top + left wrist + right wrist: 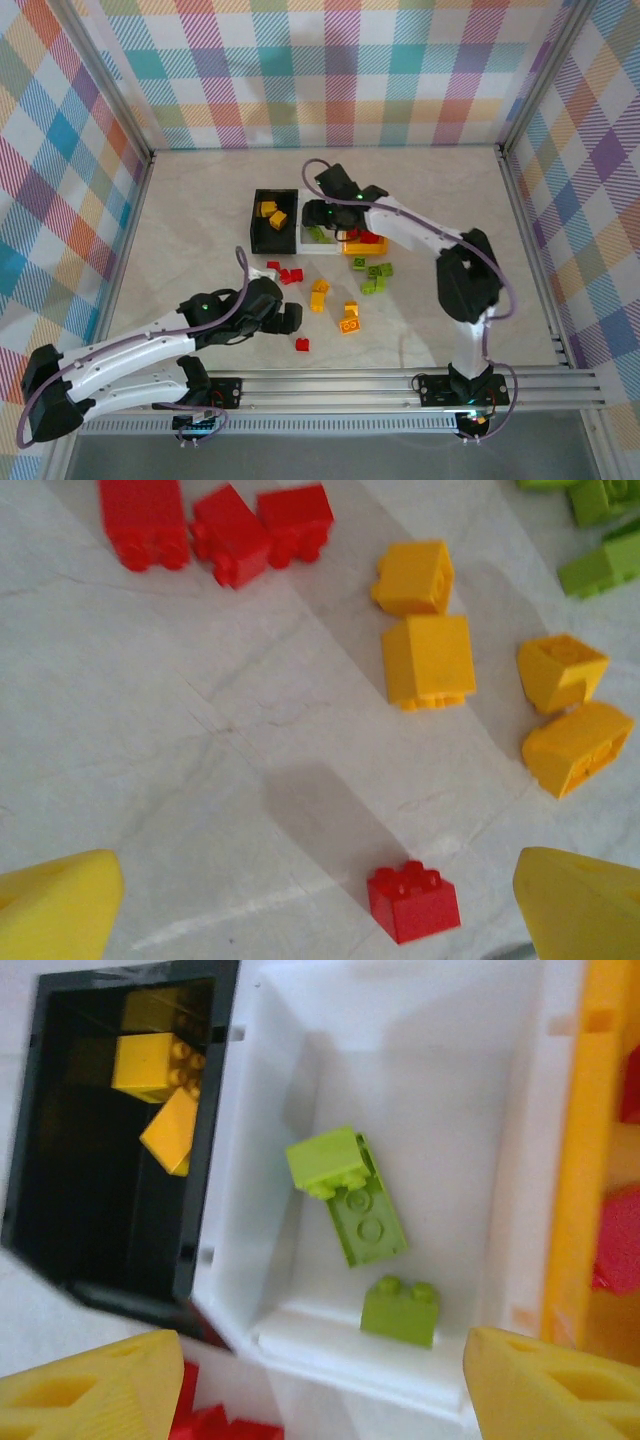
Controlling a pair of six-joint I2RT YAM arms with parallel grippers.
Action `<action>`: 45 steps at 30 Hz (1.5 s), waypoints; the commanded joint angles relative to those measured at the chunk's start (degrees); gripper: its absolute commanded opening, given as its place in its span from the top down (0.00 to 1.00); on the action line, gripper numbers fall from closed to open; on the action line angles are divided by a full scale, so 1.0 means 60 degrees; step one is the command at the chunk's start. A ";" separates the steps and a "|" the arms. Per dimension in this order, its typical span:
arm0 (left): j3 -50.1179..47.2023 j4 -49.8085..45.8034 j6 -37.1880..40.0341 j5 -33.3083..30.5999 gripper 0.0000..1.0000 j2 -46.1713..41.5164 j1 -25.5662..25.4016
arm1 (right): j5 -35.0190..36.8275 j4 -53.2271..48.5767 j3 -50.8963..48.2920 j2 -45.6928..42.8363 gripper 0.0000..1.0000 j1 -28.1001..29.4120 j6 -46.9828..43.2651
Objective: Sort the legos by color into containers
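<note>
Three containers stand in a row: a black bin [262,240] holding yellow legos [150,1065], a white bin [450,1080] holding three green legos [368,1225], and an orange bin [575,1160] with red legos [615,1250] in it. My right gripper [320,1390] hovers open over the white bin [318,250], nothing between its fingers. My left gripper [320,920] is open low over the table, a single red lego [413,900] lying below its fingers, nearer the right one. That red lego [302,345] is just right of the left gripper [288,318].
Loose on the table are four red legos [232,535], several yellow legos [428,660] and green legos [377,275] in front of the bins. Metal frame posts and checkered walls enclose the table on three sides.
</note>
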 commanded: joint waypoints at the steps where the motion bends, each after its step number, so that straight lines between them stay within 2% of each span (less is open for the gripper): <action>1: 0.0083 0.0054 -0.0240 0.0239 0.00 0.0577 -0.0815 | -0.0247 0.0568 -0.1178 -0.1302 0.25 0.0053 0.0207; 6: 0.0227 0.0603 -0.0452 0.0293 0.06 0.2306 -0.2129 | -0.0272 0.0774 -0.2967 -0.2568 0.24 0.0066 0.0270; 8: 0.0427 0.0752 -0.0396 0.0294 0.10 0.2872 -0.2345 | -0.0189 0.0847 -0.3487 -0.3025 0.23 0.0057 0.0245; 14: 0.0767 0.0922 -0.0026 0.0251 0.19 0.3949 -0.2422 | -0.0043 0.0863 -0.4390 -0.4122 0.23 0.0062 0.0236; 20: 0.1088 0.1074 0.0352 0.0286 0.40 0.5096 -0.2409 | 0.0237 0.0862 -0.4821 -0.4731 0.23 0.0056 0.0256; 27: 0.1112 0.0910 0.0323 0.0211 0.61 0.5146 -0.2419 | 0.0537 0.0782 -0.5270 -0.5216 0.22 0.0045 0.0323; 32: 0.1269 0.0610 0.0313 -0.0168 0.66 0.4600 -0.2395 | 0.0576 0.0813 -0.5807 -0.5749 0.22 0.0055 0.0603; 36: 0.1751 0.0467 0.0677 -0.0653 0.68 0.3957 -0.1853 | 0.0686 0.0814 -0.6368 -0.6306 0.22 0.0055 0.0820; 39: 0.2450 0.0634 0.1269 -0.0670 0.68 0.3782 -0.0812 | 0.0956 0.0587 -0.6739 -0.6701 0.22 0.0052 0.1045; 42: 0.3822 0.1095 0.1765 -0.0024 0.67 0.4277 0.0301 | 0.1088 0.0482 -0.7248 -0.7231 0.22 0.0045 0.1511; 45: 0.5609 0.1293 0.2348 0.0191 0.66 0.5512 0.0913 | 0.1031 0.0460 -0.7796 -0.7733 0.22 0.0047 0.1989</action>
